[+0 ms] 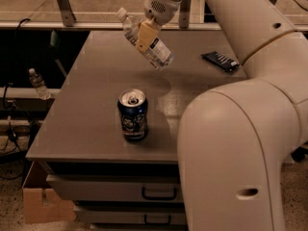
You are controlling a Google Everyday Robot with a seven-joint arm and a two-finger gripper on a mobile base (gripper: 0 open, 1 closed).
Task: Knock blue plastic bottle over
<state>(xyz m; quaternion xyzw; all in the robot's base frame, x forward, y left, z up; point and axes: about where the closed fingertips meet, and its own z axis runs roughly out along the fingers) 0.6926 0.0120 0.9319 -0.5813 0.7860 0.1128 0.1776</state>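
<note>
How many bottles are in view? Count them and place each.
2. The blue plastic bottle hangs tilted above the table's far side, clamped in the gripper. A small clear bottle stands left of the table. The arm may hide others.

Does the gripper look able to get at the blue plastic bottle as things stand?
Probably yes. The gripper is right against the blue plastic bottle, which leans steeply, cap up-left. Nothing sits between them; the blue drink can stands apart, nearer the front edge of the table.
</note>
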